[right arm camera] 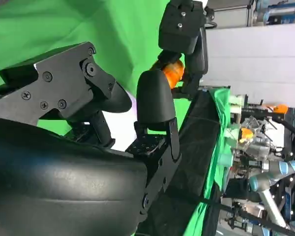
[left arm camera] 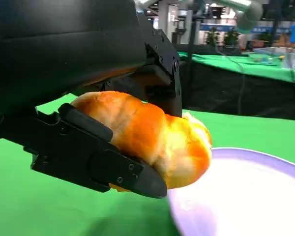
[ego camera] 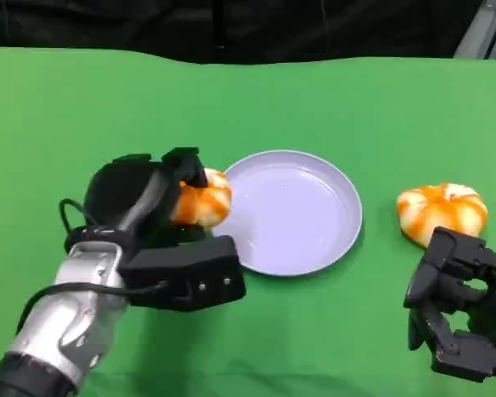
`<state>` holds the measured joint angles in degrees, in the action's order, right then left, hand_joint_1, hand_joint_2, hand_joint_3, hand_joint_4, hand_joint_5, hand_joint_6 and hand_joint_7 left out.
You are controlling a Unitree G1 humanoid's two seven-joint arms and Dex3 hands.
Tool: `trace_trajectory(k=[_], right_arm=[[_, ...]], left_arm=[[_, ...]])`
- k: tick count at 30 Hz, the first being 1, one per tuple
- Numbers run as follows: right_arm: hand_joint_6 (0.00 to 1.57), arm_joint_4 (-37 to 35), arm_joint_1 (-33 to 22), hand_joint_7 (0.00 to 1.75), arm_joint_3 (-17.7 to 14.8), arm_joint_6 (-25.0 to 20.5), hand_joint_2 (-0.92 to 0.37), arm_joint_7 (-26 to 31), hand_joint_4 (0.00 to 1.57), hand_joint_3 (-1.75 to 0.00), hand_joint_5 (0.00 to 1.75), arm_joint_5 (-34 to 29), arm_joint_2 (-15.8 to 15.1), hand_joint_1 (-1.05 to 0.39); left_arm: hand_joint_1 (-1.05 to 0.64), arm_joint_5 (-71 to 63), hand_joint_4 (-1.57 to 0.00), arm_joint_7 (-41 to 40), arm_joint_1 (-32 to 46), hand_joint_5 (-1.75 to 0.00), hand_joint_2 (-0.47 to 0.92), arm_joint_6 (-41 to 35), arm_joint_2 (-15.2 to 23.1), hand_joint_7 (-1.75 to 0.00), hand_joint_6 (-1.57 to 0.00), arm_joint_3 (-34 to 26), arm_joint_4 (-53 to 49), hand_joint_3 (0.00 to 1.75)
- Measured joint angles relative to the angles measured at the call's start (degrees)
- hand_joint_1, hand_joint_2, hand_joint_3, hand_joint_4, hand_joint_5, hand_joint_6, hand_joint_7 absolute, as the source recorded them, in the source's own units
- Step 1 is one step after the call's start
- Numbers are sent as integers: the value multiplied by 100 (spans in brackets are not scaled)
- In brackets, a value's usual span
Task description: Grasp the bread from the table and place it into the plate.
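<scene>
My left hand (ego camera: 153,219) grips an orange-and-white bread roll (ego camera: 202,198) just above the left rim of the lavender plate (ego camera: 314,240). In the left wrist view the bread roll (left arm camera: 157,135) is clamped between black fingers (left arm camera: 98,157), its end overhanging the plate rim (left arm camera: 236,191). A second bread roll (ego camera: 442,211) lies on the green table right of the plate. My right hand (ego camera: 459,310) hovers at the front right, just in front of that roll, holding nothing, fingers apart. The right wrist view shows its black fingers (right arm camera: 155,101) with a bit of orange bread (right arm camera: 172,71) beyond them.
The green table (ego camera: 83,107) stretches wide behind and left of the plate. Its far edge meets a dark backdrop (ego camera: 231,25). Other green tables and lab equipment (left arm camera: 265,54) stand in the distance.
</scene>
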<state>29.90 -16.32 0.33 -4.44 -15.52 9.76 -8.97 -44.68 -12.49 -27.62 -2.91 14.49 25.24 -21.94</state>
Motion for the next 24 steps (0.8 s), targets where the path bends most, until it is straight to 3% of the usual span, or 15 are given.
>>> trace_trajectory(k=[3, 5, 7, 8, 9, 13, 17, 18, 20, 21, 22, 24], right_arm=[[67, 47, 7, 157, 14, -45, -65, 1, 79, -111, 175, -5, 0, -4], [67, 61, 1, 157, 12, -45, -65, 7, 79, -111, 175, -14, 0, -4], [67, 61, -9, 156, 10, -51, -65, 13, 80, -111, 175, -16, 0, -4], [67, 61, -9, 156, 11, -52, -65, 13, 80, -110, 175, -16, 0, -4], [67, 62, -14, 156, 7, -52, -65, 14, 80, -111, 175, -16, 0, -4], [68, 66, -16, 155, 20, -61, -65, 5, 80, -110, 175, -7, 4, -4], [68, 68, -26, 155, 39, -58, -65, 10, 80, -110, 175, -17, 16, -4], [68, 71, -28, 155, 41, -58, -65, 15, 80, -110, 175, -25, 16, -4], [68, 91, -36, 155, 54, -58, -65, 37, 80, -110, 175, -41, 17, -4], [68, 109, -46, 155, 64, -58, -65, 55, 80, -110, 175, -53, 18, -5], [68, 132, -59, 155, 76, -58, -65, 68, 80, -110, 175, -72, 19, -5], [68, 195, -80, 155, 106, -58, -65, 100, 80, -110, 175, -122, 21, -5]], left_arm=[[-6, -42, -76, 109, -217, -175, 87, -10, -237, -114, -79, 147, -64, 1], [-6, -70, -78, 131, -322, -175, 86, 5, -344, -75, -97, 217, -171, 0], [-6, -93, -79, 129, -423, -175, 86, 27, -430, -65, -102, 272, -321, 0], [-5, -115, -74, 129, -460, -175, 88, 40, -454, -113, -79, 290, -376, 2], [-6, -135, -72, 119, -518, -175, 89, 62, -473, -146, -62, 327, -469, 2], [-6, -146, -73, 44, -915, -175, 91, 273, -677, -148, -67, 494, -1211, 1], [-4, -139, -73, -52, -1206, -175, 92, 484, -871, -169, -57, 600, -1756, 2], [-5, -139, -74, -113, -1260, -175, 92, 548, -904, -163, -59, 619, -1871, 2], [-5, -139, -75, -202, -1369, -175, 92, 693, -943, -123, -78, 658, -2144, 2], [-8, -135, -75, -230, -1411, -139, 92, 794, -945, -80, -87, 681, -2282, 11], [-11, -69, -75, -266, -1425, -119, 92, 973, -941, -50, -95, 675, -2406, 17], [-25, 144, -68, -245, -1421, -50, 92, 1512, -902, -14, -85, 630, -2617, 31]])
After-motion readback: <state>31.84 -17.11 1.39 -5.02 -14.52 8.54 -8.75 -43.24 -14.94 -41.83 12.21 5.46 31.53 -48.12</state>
